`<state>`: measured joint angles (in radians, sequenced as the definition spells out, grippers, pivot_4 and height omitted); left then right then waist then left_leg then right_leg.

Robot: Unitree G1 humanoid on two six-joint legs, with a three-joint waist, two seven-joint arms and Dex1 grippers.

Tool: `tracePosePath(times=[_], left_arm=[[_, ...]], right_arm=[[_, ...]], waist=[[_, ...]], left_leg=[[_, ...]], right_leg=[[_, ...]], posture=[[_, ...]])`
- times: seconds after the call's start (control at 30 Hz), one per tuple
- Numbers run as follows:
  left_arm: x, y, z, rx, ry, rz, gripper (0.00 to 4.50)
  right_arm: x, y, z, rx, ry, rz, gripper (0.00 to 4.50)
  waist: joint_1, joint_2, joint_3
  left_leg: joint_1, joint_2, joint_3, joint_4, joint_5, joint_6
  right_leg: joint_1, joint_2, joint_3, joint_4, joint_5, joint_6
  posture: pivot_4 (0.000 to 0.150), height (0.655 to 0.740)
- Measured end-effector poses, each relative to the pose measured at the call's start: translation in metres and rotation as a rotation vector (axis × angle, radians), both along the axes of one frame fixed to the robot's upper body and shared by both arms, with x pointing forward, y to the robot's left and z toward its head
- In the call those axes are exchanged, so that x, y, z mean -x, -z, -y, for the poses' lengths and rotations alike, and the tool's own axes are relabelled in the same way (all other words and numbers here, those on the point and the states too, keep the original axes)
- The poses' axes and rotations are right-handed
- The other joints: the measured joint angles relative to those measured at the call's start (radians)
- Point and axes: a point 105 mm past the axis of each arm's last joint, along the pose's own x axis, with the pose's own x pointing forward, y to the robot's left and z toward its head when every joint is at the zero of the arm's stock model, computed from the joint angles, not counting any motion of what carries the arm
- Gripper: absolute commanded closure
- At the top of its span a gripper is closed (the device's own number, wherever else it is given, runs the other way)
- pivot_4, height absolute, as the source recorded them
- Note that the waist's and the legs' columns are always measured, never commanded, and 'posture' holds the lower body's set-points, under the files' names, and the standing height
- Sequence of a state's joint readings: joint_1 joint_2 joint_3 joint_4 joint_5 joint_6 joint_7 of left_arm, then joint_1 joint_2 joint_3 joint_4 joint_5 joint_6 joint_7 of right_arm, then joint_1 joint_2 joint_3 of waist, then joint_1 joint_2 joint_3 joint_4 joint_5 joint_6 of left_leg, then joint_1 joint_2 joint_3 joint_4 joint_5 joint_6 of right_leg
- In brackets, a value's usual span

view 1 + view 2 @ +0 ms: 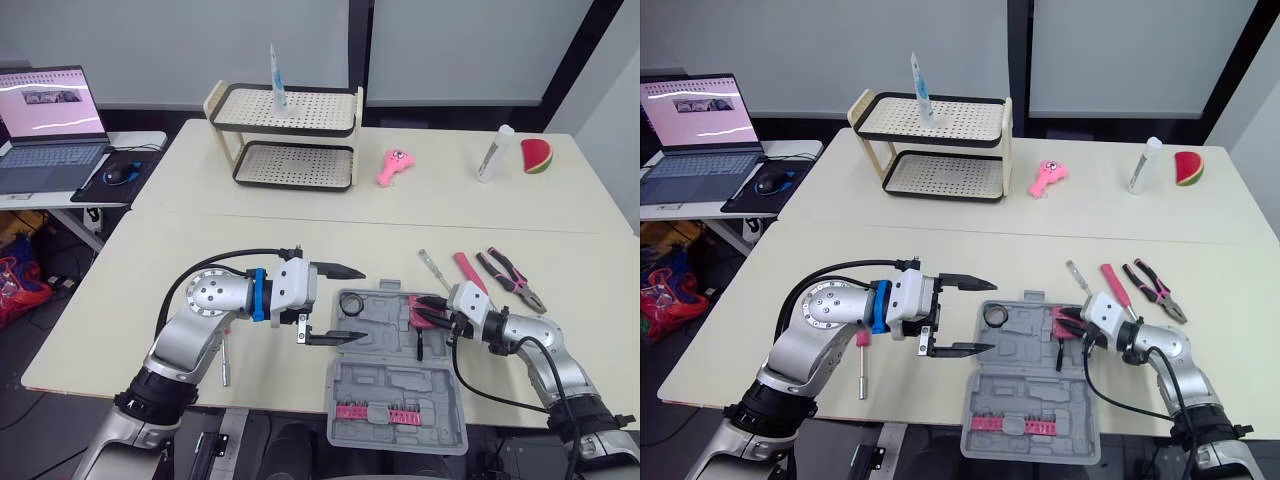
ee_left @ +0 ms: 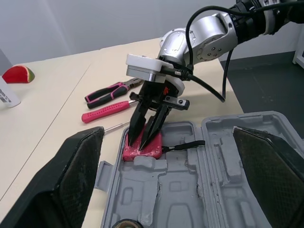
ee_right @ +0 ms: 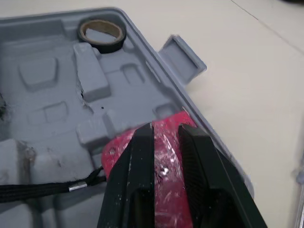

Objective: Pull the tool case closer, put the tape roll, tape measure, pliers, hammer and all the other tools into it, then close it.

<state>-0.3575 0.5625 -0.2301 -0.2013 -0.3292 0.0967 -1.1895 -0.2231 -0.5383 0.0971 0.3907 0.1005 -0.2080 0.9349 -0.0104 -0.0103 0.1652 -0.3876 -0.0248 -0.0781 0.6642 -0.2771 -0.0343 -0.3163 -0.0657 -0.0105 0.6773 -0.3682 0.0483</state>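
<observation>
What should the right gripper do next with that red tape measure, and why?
Probably open the right gripper and lift away: the tape measure it pinches already rests in the tool case, while the pliers wait on the table.

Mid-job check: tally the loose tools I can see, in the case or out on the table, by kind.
Tape roll: 1
Tape measure: 1
Pliers: 1
Screwdriver: 1
Pink-handled tool, one end hidden: 1
Thin metal tool: 1
Total: 6
</observation>
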Motion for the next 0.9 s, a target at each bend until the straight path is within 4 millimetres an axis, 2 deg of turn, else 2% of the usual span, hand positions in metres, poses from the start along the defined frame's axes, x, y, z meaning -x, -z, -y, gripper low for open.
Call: tracePosePath(times=[0.23,0.53,0.57,0.6,0.67,0.73,0.8,0.83,0.9], left_arm=[[0.008,0.001,-0.002,-0.019,0.004,-0.002,0.0],[0.007,-0.002,-0.002,-0.01,-0.031,-0.006,0.0],[0.004,-0.005,-0.006,0.0,-0.049,-0.015,0.0],[0.001,-0.007,-0.012,0.002,-0.075,-0.021,0.0],[-0.011,-0.014,-0.038,-0.003,-0.168,-0.038,0.0],[-0.02,-0.022,-0.067,-0.005,-0.266,-0.049,0.0],[-0.022,-0.021,-0.099,-0.022,-0.36,-0.097,0.0],[-0.023,-0.018,-0.117,-0.034,-0.421,-0.133,0.0],[-0.022,-0.015,-0.143,-0.045,-0.501,-0.181,0.0]], right_arm=[[-0.002,0.006,0.005,-0.003,0.011,-0.003,3.78],[0.002,-0.003,0.0,-0.019,-0.005,-0.005,3.78],[0.004,-0.006,-0.001,-0.022,-0.011,-0.016,3.52],[0.006,-0.011,-0.002,-0.021,-0.022,-0.02,3.23],[0.007,-0.037,0.003,-0.013,-0.038,0.003,2.98],[0.006,-0.071,0.023,0.009,-0.016,0.047,2.69],[0.009,-0.099,0.045,0.038,0.014,0.071,2.33],[0.012,-0.11,0.057,0.051,0.039,0.074,2.17],[0.019,-0.118,0.073,0.063,0.067,0.051,1.8]], waist=[[0.0,-0.002,-0.001],[0.0,-0.002,-0.001],[0.0,-0.001,-0.001],[0.0,0.0,0.0],[-0.002,0.004,0.003],[-0.005,0.005,0.003],[-0.005,0.005,0.003],[-0.006,0.005,0.004],[-0.006,0.004,0.004]], left_leg=[[0.007,0.0,-0.001,-0.001,0.0,0.0],[0.006,0.0,-0.002,-0.001,0.0,0.0],[0.005,0.0,-0.002,-0.001,0.0,0.0],[0.004,0.0,-0.001,-0.001,0.0,0.0],[0.002,0.0,0.0,-0.001,0.0,0.0],[0.002,0.0,0.0,-0.002,0.0,0.0],[0.002,0.0,-0.001,-0.004,-0.001,0.002],[0.001,0.001,-0.001,-0.004,-0.002,0.004],[0.001,0.001,-0.002,-0.004,-0.003,0.005]], right_leg=[[0.008,0.0,0.001,-0.002,0.0,0.0],[0.007,0.0,0.001,-0.002,0.0,0.0],[0.006,0.0,0.001,-0.002,0.0,0.0],[0.003,0.0,0.001,-0.001,0.0,0.0],[-0.001,0.0,0.001,0.001,0.0,0.0],[-0.001,0.0,0.001,0.001,0.0,0.0],[-0.001,0.0,0.001,-0.001,0.0,0.0],[-0.001,0.0,0.001,-0.001,0.0,0.0],[0.0,0.0,0.001,-0.002,0.0,0.0]], posture=[[0.15,0.74],[0.15,0.74],[0.15,0.74],[0.15,0.74],[0.15,0.74],[0.15,0.74],[0.15,0.74],[0.15,0.74],[0.15,0.74]])
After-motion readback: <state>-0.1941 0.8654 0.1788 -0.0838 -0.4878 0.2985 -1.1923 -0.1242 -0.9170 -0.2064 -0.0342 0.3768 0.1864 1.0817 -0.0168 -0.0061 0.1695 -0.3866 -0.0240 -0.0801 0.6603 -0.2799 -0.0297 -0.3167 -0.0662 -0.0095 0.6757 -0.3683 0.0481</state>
